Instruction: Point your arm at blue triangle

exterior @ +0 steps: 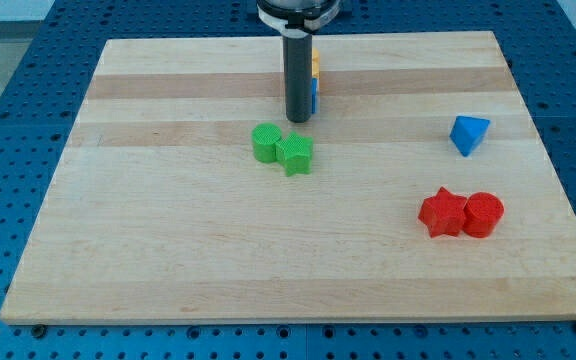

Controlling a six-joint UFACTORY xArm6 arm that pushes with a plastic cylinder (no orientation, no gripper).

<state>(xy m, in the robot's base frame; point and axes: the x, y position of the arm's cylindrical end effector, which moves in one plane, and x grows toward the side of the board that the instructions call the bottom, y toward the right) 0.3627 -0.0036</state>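
The blue triangle (pixel 469 134) lies near the board's right edge, in the upper half of the view. My tip (pixel 298 120) is at the end of the dark rod at the view's top centre, far to the left of the blue triangle. A yellow block (pixel 316 65) and a blue block (pixel 313 95) are mostly hidden behind the rod. A green cylinder (pixel 265 142) and a green star (pixel 294 154) sit touching, just below my tip.
A red star (pixel 442 212) and a red cylinder (pixel 484 214) sit side by side at the lower right, below the blue triangle. The wooden board (pixel 168 250) lies on a blue perforated table (pixel 8 100).
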